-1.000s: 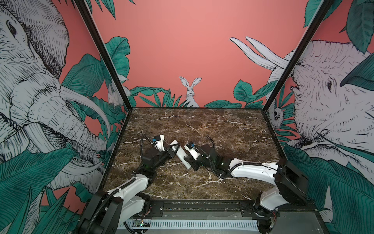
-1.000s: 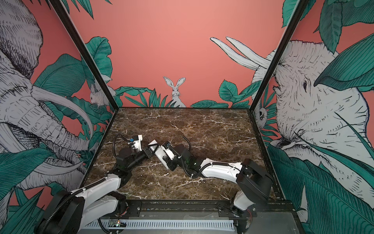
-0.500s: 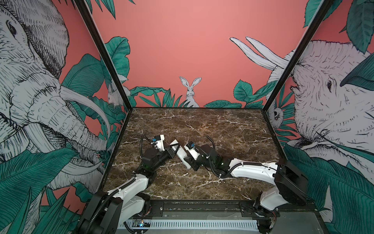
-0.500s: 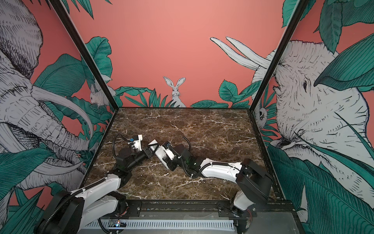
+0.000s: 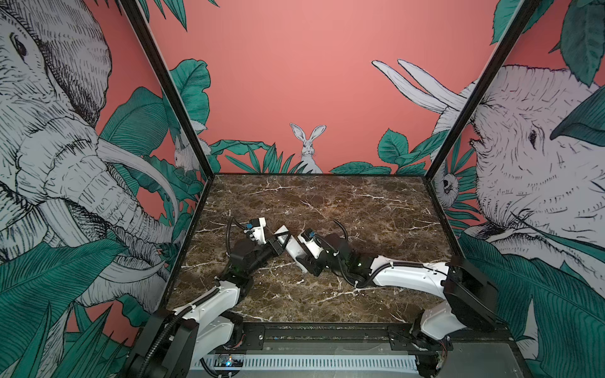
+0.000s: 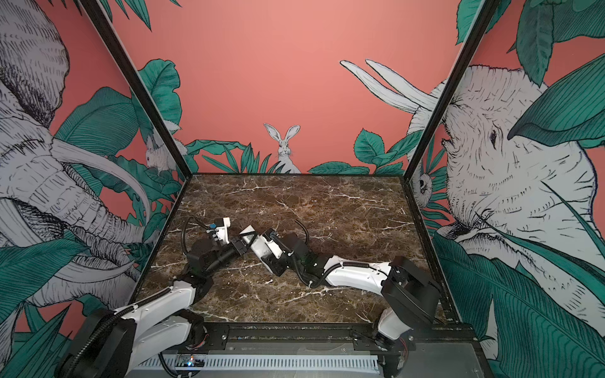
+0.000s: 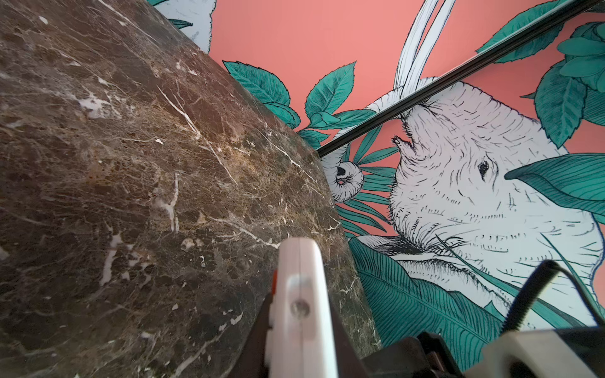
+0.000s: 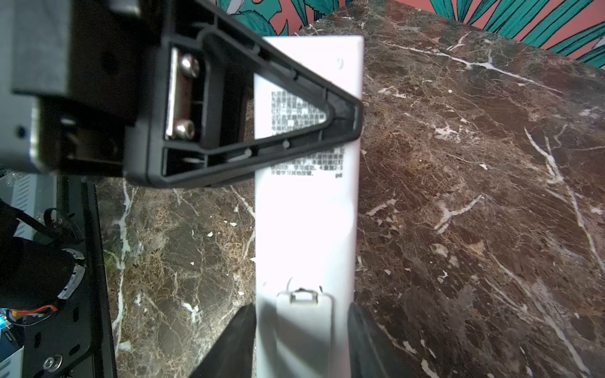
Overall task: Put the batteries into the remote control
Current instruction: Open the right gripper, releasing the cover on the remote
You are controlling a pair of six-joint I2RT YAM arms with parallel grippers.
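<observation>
The remote control (image 5: 292, 248) (image 6: 258, 250) is a slim white bar held well above the marble, near the middle. My left gripper (image 5: 283, 240) (image 7: 301, 314) is shut across the thickness of its far end, seen edge-on (image 7: 299, 261). My right gripper (image 5: 299, 258) (image 8: 302, 314) is open around the near end, one finger (image 8: 235, 333) close along each long edge of the remote's back (image 8: 307, 229). I cannot tell whether they touch it. A cover plate (image 8: 304, 327) sits flush in that back. The batteries are hidden.
The dark marble table (image 5: 327, 203) is boxed in by printed walls on three sides. A black rail (image 5: 327, 333) runs along its front edge. Both arms reach in from that rail and meet at the middle.
Neither arm has visibly moved in the top views. The remote stays at the same spot between the two grippers.
</observation>
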